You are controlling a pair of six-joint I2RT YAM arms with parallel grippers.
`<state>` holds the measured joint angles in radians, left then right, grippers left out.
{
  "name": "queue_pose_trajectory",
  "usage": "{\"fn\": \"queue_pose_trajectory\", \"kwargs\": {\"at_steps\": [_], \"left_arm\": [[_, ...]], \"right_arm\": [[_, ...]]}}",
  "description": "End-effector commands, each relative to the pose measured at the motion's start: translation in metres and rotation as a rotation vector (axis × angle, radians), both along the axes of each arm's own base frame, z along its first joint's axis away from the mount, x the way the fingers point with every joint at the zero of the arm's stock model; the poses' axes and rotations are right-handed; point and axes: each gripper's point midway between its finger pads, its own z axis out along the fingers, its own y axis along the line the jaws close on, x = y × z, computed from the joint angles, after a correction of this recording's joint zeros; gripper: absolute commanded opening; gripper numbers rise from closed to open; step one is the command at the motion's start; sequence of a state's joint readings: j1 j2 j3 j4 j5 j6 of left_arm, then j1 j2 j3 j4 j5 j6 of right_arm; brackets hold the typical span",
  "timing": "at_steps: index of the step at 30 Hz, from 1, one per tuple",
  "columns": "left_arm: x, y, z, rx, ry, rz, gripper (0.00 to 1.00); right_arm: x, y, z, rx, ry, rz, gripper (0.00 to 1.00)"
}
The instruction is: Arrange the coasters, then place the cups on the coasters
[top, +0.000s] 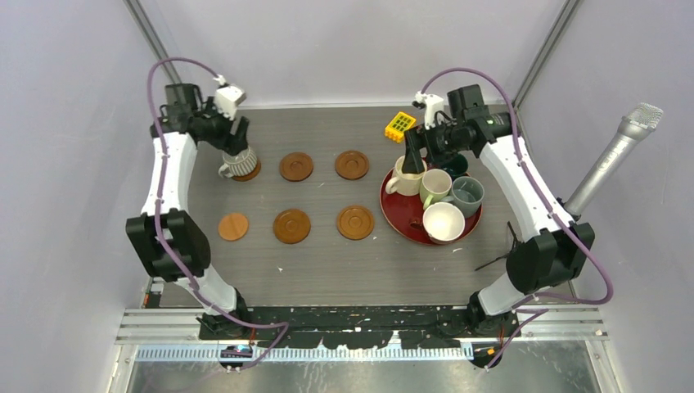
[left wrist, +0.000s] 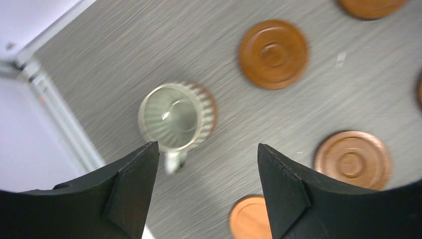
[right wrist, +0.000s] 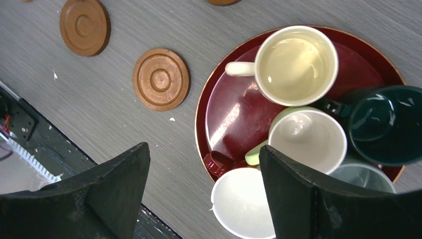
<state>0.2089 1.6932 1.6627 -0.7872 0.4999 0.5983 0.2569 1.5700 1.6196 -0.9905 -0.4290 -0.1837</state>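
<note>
Six brown coasters lie in two rows of three. The grey-white ribbed cup (top: 240,162) stands upright on the back-left coaster (top: 250,172). My left gripper (top: 237,137) hangs just above that cup, open and empty; in the left wrist view the cup (left wrist: 171,117) sits free beyond the fingertips of the gripper (left wrist: 206,149). Over the red tray (top: 401,219), above the cream cup (top: 403,180), my right gripper (top: 412,154) is open. The pale green cup (right wrist: 307,139), dark teal cup (right wrist: 385,124), grey cup (right wrist: 363,174) and white-inside brown cup (right wrist: 244,204) crowd the tray (right wrist: 234,109).
The five other coasters are bare: back middle (top: 296,166), back right (top: 352,164), front left (top: 233,226), front middle (top: 292,226), front right (top: 355,222). A yellow block (top: 399,126) lies behind the tray. A microphone (top: 614,160) leans in at the right.
</note>
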Motion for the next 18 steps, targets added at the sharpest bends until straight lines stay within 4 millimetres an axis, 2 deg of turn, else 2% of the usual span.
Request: {"fn": "queue_pose_trajectory", "kwargs": {"at_steps": [1,3,11,13,18], "left_arm": [[-0.027,-0.082,0.014,-0.042,-0.001,-0.156,0.74],[-0.040,-0.122,0.009,-0.049,0.016,-0.246,0.74],[-0.097,-0.278,-0.033,-0.042,0.118,-0.568,0.75],[-0.108,-0.313,-0.038,-0.034,0.106,-0.632,0.75],[-0.128,-0.384,-0.058,0.028,0.084,-0.764,0.74]], "right_arm": [[0.002,-0.015,0.031,0.060,-0.071,-0.097,0.85],[0.003,-0.022,0.035,0.084,-0.059,-0.150,0.85],[0.002,-0.050,0.047,0.136,-0.034,-0.307,0.85],[0.003,-0.056,0.047,0.133,-0.034,-0.342,0.85],[0.007,-0.073,0.050,0.190,0.007,-0.452,0.86]]}}
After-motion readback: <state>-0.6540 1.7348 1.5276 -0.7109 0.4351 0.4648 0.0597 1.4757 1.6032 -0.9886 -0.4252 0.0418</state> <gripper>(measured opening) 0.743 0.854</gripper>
